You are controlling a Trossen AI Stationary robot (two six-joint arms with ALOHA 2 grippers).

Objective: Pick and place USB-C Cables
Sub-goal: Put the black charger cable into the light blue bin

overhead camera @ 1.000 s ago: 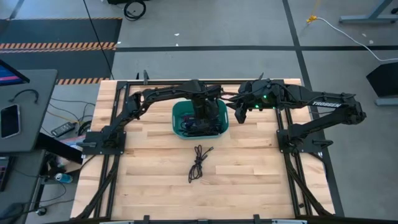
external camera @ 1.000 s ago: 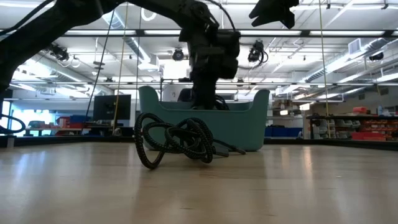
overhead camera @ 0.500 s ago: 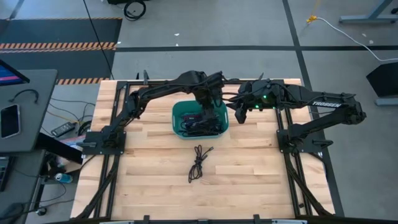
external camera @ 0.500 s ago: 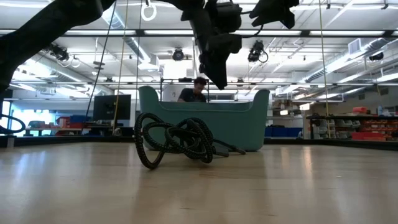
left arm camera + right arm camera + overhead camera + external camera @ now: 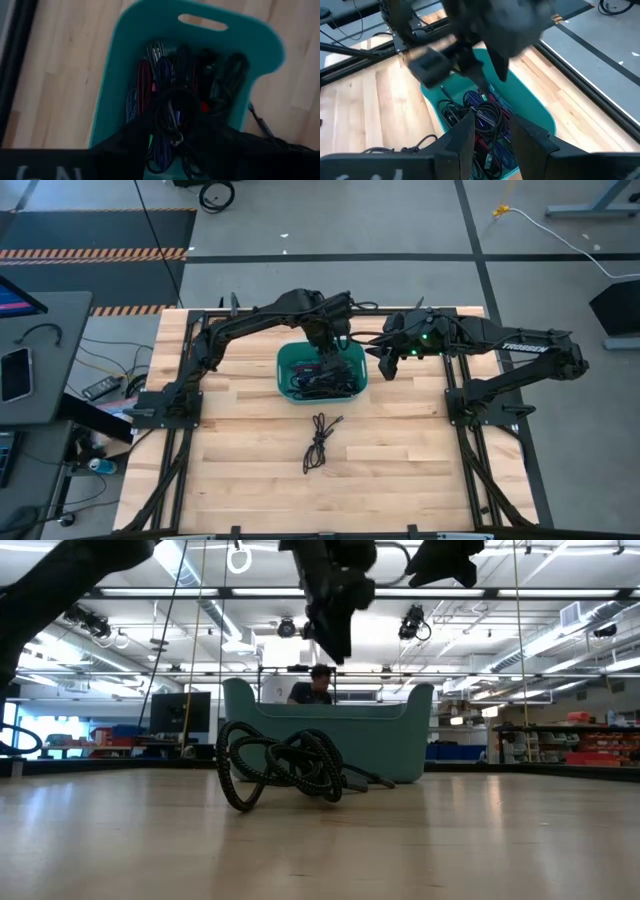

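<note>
Item: USB-C cables (image 5: 318,379), bundled in the teal bin (image 5: 284,358) at the table's (image 5: 400,470) far centre; one black cable (image 5: 318,442) lies nearer. Left hand (image 5: 328,343) hovers above the bin; we cannot tell its grip. Right hand (image 5: 386,362) waits beside, fingers parted, empty.

Industrial lab: strip-lit hall (image 5: 560,635), hazard-taped concrete floor (image 5: 95,253).

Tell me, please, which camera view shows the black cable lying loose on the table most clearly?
The low view: the black cable fills the foreground, its loops resting on the table in front of the teal bin. The high view shows it small, apart from the bin. Neither wrist view shows it clearly.
</note>
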